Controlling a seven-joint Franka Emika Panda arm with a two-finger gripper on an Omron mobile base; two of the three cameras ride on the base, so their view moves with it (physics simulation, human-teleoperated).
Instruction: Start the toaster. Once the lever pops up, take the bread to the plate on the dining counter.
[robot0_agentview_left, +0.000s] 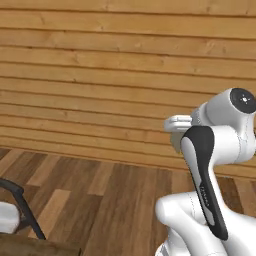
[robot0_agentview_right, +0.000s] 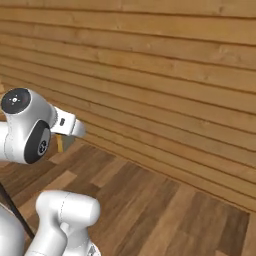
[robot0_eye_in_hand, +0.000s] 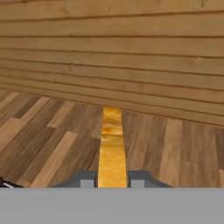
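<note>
In the hand view the bread (robot0_eye_in_hand: 112, 144) stands edge-on between my two fingers (robot0_eye_in_hand: 87, 181), its golden-brown crust facing the camera. My gripper (robot0_eye_in_hand: 112, 182) is shut on it, held high over the floor and pointing at the plank wall. From the right base view the bread (robot0_agentview_right: 60, 144) hangs as a small yellow sliver under the white hand (robot0_agentview_right: 67, 125). The hand (robot0_agentview_left: 176, 124) also juts left from the raised arm in the left base view. The toaster, its lever and the plate are out of view.
A light wooden plank wall (robot0_agentview_left: 100, 75) lies ahead, with brown wood flooring (robot0_agentview_left: 115, 200) below it. A dark chair frame (robot0_agentview_left: 22, 207) with a white seat (robot0_agentview_left: 7, 217) stands at lower left, above a dark-brown wooden edge (robot0_agentview_left: 35, 248).
</note>
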